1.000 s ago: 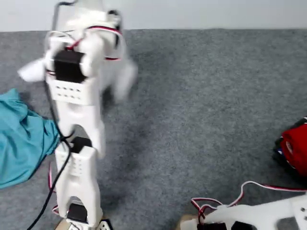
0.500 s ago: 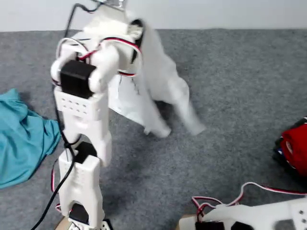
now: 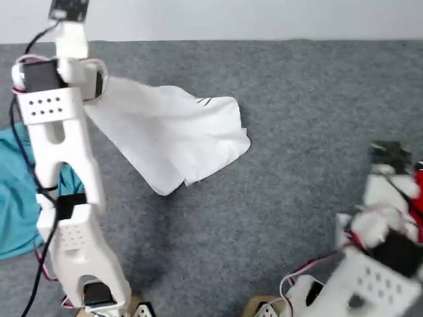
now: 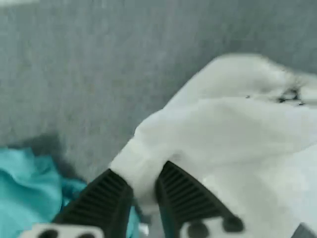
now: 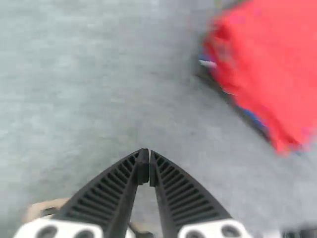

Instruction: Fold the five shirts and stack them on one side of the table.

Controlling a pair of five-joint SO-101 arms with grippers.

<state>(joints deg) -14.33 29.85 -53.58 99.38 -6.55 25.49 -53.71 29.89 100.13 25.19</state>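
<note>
The left gripper [image 4: 143, 181] pinches a bunched edge of the white shirt [image 4: 233, 129] between its black ribbed jaws, the shirt spreading away over the grey table [image 4: 74, 74], with a teal shirt [image 4: 25, 193] crumpled just beside the gripper.

Shirt [image 3: 172, 135] between left heap [image 3: 13, 205], right heap [image 3: 417, 195]

1. Bench [image 3: 297, 132]: grey, felt-like covering over the whole surface.
2. White shirt [image 3: 172, 139]: loosely spread and creased between the teal shirt and the red garment.
3. Teal shirt [image 3: 13, 211]: bunched at the left edge, near the white shirt.
4. Red garment [image 5: 267, 69]: at the right edge, well apart from both shirts, with dark blue cloth showing at its edge.
</note>
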